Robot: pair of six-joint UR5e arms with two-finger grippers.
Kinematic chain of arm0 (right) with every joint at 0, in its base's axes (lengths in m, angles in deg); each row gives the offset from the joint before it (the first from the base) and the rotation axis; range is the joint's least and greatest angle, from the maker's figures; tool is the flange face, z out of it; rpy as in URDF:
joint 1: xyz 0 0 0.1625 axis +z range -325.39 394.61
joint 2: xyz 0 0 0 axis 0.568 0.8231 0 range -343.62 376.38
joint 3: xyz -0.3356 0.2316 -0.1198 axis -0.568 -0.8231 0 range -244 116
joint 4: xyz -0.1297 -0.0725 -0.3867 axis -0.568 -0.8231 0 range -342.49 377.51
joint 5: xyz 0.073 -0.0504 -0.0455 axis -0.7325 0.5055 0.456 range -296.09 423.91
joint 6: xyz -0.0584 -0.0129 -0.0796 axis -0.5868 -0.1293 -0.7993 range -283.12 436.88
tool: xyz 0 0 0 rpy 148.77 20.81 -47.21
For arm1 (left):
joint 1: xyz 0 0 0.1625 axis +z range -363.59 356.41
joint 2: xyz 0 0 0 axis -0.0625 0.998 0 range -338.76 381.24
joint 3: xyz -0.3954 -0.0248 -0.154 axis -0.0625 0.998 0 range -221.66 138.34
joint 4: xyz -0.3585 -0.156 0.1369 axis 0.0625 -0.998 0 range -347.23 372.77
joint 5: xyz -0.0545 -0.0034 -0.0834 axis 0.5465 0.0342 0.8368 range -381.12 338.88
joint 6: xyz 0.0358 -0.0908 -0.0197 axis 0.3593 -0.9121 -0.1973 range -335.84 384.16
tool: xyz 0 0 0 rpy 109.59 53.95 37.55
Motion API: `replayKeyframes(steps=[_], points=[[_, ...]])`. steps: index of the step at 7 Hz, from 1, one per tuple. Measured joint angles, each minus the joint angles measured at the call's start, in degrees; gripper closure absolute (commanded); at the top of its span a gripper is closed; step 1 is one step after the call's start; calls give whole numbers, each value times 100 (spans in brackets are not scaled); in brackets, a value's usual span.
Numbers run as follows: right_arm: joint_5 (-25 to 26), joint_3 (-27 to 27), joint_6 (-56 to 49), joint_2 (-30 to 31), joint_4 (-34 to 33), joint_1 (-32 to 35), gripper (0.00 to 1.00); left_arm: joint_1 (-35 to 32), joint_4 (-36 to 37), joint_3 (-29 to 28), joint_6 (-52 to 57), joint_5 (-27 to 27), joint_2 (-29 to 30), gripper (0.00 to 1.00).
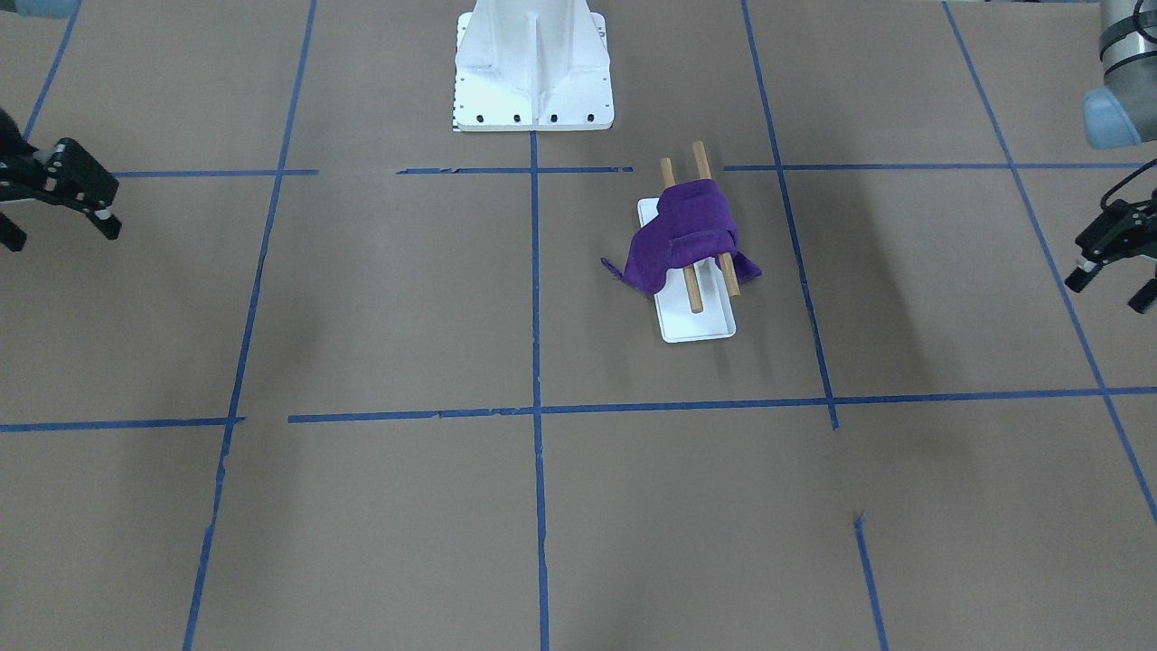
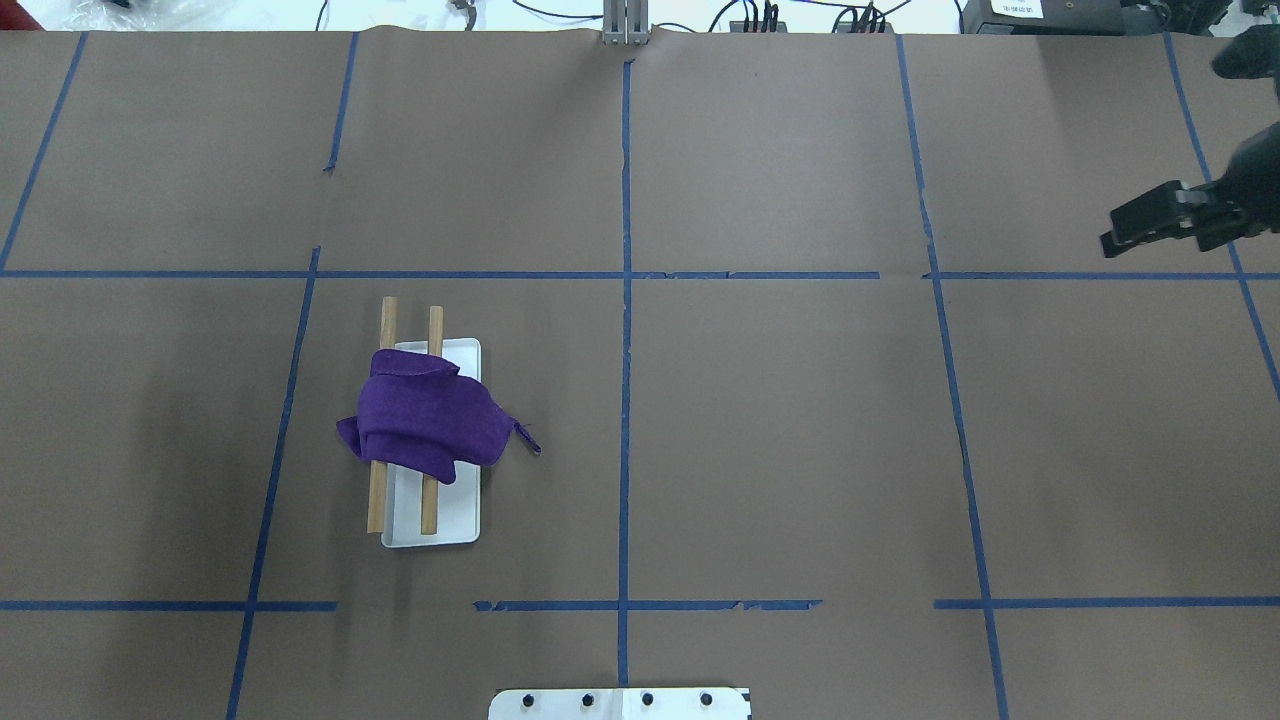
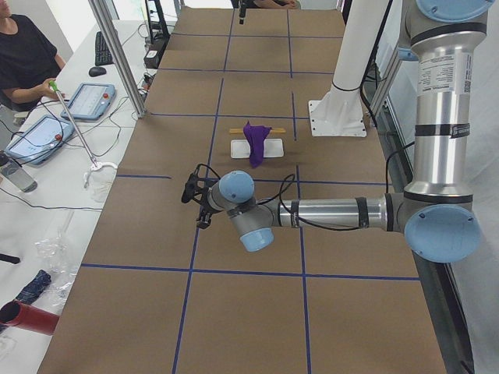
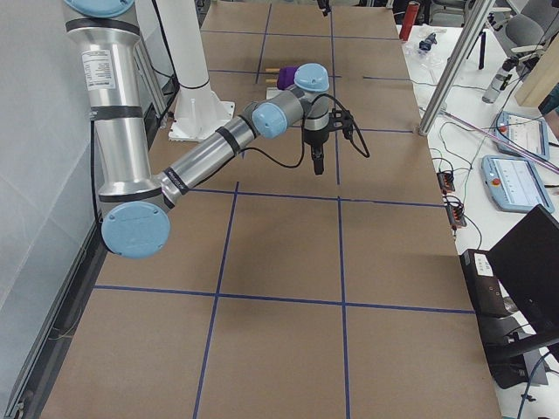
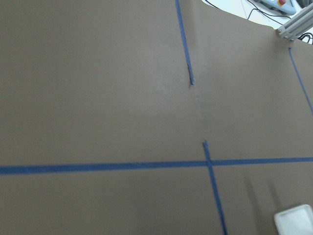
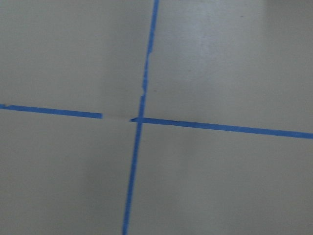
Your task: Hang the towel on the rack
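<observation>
The deep-purple towel (image 1: 689, 231) lies bunched over the middle of both wooden dowels of the rack (image 1: 700, 324), with corners hanging down on each side. It also shows in the overhead view (image 2: 425, 420), draped on the rack (image 2: 450, 520). My left gripper (image 1: 1108, 291) is open and empty over the table, far from the rack. My right gripper (image 1: 61, 235) is open and empty over the other half of the table; it also shows in the overhead view (image 2: 1125, 235). Neither touches the towel.
The white bolted pedestal (image 1: 533, 72) stands at the robot's side of the table, just behind the rack. Blue tape lines grid the brown table. A white rounded corner (image 5: 295, 220) shows low in the left wrist view. Operators' gear lies beyond the far edge.
</observation>
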Motion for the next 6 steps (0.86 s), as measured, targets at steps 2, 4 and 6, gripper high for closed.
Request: replayKeyframes(steps=[2, 4, 6], points=[[-81, -234, -1368, 586, -8, 717, 0, -454, 1240, 92, 1482, -78, 66, 0], [-269, -605, -2476, 963, -17, 1311, 0, -597, 3155, 538, 2433, -63, 232, 0], [-371, -921, -3197, 1061, -104, 1728, 0, -931, 5549, 1004, 3685, -60, 673, 0]])
